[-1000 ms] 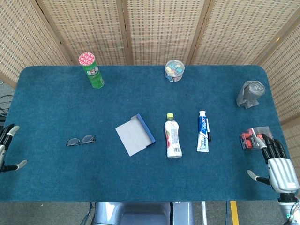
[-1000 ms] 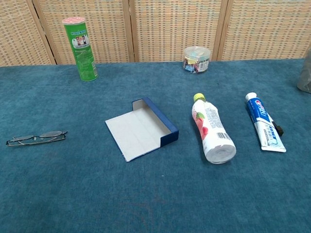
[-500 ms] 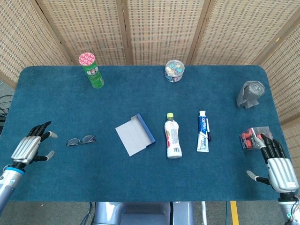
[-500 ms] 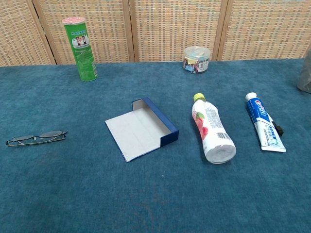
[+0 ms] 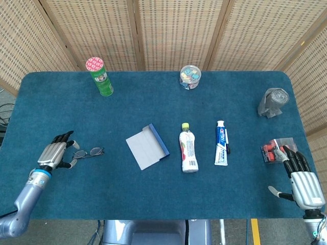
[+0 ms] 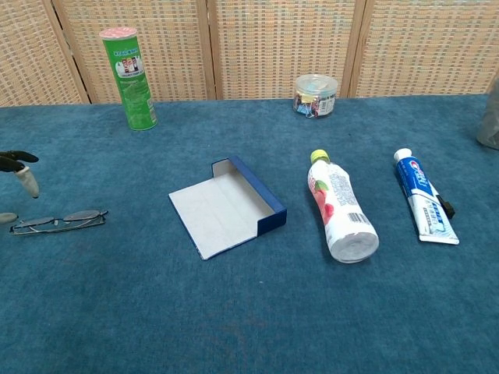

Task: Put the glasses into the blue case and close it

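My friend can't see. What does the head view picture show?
The left hand reaches toward the glasses on a blue table; the blue case lies open nearby. The right hand hovers at the right side.

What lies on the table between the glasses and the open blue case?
Nothing: in both the head and chest views, only bare blue tablecloth separates the glasses from the blue case. The left hand is on the glasses' far side.

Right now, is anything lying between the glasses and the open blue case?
Nothing visible. Only bare blue cloth lies between the glasses and the blue case. The bottle lies on the case's far side, and the left hand is beside the glasses.
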Controlling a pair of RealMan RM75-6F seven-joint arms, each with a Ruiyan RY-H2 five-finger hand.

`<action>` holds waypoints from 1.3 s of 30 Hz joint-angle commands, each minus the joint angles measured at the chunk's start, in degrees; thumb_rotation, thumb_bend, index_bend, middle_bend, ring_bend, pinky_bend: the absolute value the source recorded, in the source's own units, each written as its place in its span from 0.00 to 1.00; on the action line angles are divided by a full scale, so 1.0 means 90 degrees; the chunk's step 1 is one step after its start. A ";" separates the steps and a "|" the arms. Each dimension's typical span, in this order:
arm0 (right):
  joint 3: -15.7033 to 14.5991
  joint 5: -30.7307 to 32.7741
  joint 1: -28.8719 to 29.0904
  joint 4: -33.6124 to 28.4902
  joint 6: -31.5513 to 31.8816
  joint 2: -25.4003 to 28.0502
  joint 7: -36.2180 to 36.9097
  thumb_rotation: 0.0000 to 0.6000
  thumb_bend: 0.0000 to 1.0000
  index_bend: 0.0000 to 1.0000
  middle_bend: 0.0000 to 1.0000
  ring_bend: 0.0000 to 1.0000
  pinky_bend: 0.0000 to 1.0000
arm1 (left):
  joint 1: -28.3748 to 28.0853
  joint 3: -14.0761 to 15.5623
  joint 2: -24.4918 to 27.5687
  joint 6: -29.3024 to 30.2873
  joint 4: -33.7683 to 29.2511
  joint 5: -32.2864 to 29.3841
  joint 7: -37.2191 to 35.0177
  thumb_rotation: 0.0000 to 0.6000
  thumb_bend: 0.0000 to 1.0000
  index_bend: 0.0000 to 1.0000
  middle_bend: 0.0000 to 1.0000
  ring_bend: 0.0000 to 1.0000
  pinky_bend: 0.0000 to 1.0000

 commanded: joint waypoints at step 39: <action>-0.0026 -0.0005 0.0023 -0.0002 -0.0040 0.0030 0.0071 1.00 0.00 0.00 0.00 0.00 0.00 | -0.0590 0.0085 -0.1080 0.0060 0.0720 -0.1284 0.0885 1.00 0.48 0.45 0.00 0.00 0.00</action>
